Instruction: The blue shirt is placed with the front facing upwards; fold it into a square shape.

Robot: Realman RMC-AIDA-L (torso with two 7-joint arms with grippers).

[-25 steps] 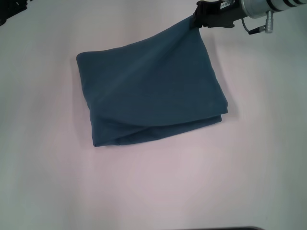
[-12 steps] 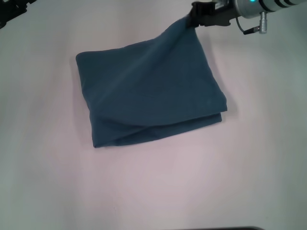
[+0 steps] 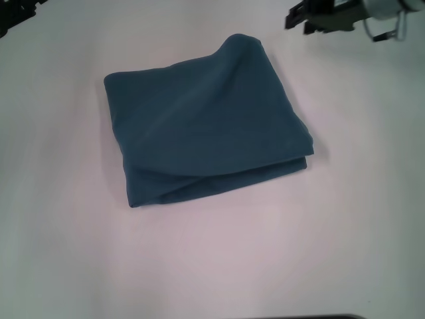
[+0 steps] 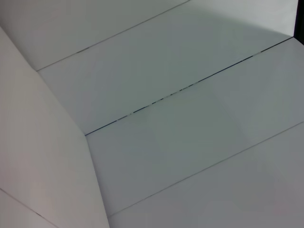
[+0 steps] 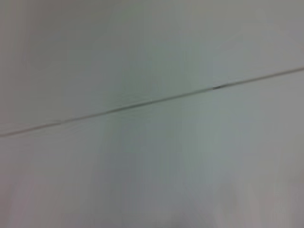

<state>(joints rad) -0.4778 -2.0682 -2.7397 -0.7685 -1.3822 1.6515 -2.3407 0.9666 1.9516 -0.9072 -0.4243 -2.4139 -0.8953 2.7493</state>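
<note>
Right gripper (image 3: 297,18), fingers apart, hangs clear of folded blue shirt (image 3: 206,123).

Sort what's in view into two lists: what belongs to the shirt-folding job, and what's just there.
Part of the job:
- blue shirt, folded into a rough square on the table
- right gripper, beyond the shirt's far right corner, apart from it
- left gripper, far left corner

Just there:
- white table

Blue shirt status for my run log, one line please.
blue shirt: folded, roughly square, on table | right gripper: clear of shirt, far corner | left gripper: parked, far left
</note>
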